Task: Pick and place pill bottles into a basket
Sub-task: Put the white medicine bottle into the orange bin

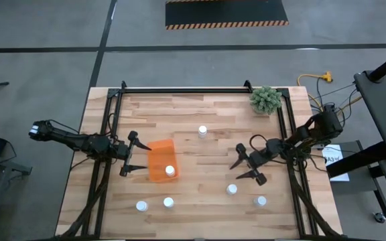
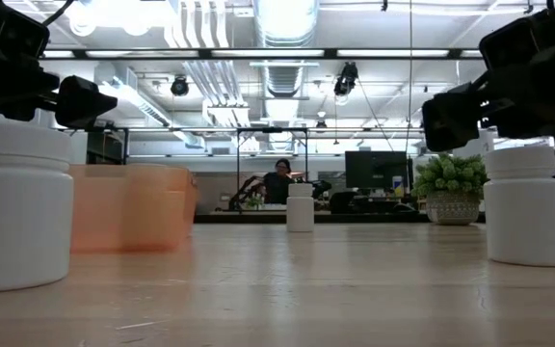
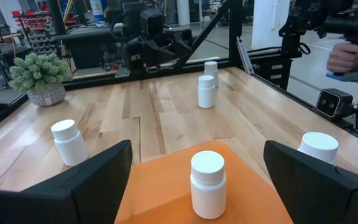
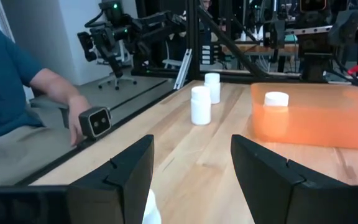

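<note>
The orange basket [image 1: 159, 155] sits left of the table's middle with one white-capped pill bottle [image 1: 170, 171] standing in it. My left gripper [image 1: 138, 155] hovers open at the basket's left end; the bottle inside [image 3: 207, 183] shows ahead, between its fingers. Loose bottles stand on the wood: one [image 1: 202, 131] toward the far side, two [image 1: 141, 206] [image 1: 168, 202] near the front left, two [image 1: 232, 189] [image 1: 261, 200] near the front right. My right gripper [image 1: 241, 167] is open, right of centre, facing the basket [image 4: 309, 115] and holding nothing.
A green plant in a pot [image 1: 267, 100] stands at the far right corner. Black frame rails [image 1: 179, 89] run along the table's sides. A person's hand [image 4: 79, 118] rests by a small camera at the table's near edge. Bare wood lies between the basket and my right gripper.
</note>
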### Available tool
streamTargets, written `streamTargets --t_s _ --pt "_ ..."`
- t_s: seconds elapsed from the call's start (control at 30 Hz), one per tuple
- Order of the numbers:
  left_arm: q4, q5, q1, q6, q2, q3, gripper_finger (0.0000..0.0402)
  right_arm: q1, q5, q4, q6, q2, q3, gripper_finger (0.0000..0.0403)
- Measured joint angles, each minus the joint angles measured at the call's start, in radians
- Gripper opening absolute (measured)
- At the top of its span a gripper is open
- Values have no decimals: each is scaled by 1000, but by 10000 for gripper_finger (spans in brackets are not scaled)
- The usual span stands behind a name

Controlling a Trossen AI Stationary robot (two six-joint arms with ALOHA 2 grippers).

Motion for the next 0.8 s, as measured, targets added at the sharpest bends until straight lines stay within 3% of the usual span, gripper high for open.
streamTargets --t_s 0.43,0.8 --pt "0 0 0 0 0 0 345 58 2 -6 23 0 -18 203" --pt "0 0 0 0 0 0 345 129 71 -84 27 1 -18 203"
